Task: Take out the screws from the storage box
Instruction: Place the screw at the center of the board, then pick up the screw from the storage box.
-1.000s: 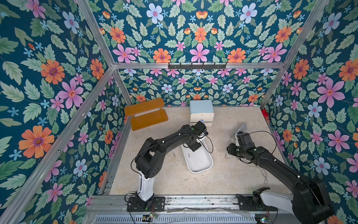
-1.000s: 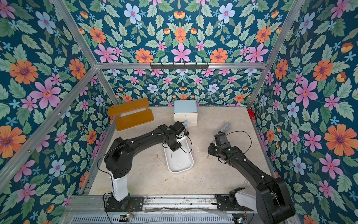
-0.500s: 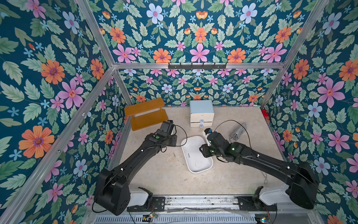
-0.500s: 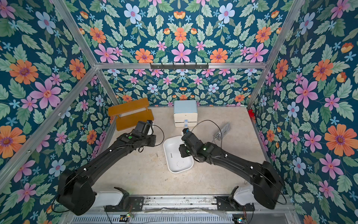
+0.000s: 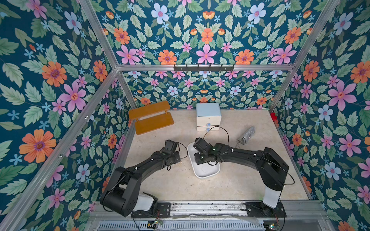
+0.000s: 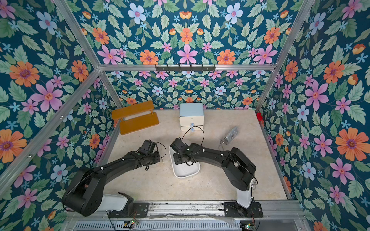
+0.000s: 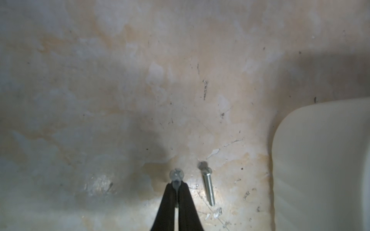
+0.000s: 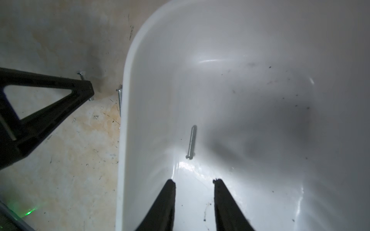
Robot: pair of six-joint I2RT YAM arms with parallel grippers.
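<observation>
Silver metal showed at the tip of your left end effector (image 7: 176,184). Its jaws were pinched tight on one screw (image 7: 176,175), whose head poked out beyond the tips. It was low over the tabletop (image 7: 120,100) and outside the storage box (image 7: 320,160). I'd judge the end effector was there to set the screw down, since a second screw (image 7: 208,187) already lay flat just beside it, between the end effector and the box's rim (a sensible drop spot, near the wall but clear of it).

Moving right, in a top view the storage box (image 5: 206,172) sat mid-tabletop between your two arms. Inside it a third screw (image 8: 191,143) lay flat on the smooth floor, near one wall.

Your right end effector (image 8: 194,184) hung inside the box just short of that screw's head. Its jaws were partly apart with nothing between them, one to either side of the shank's line. I'd say it was placed that way to close across the shank next.
</observation>
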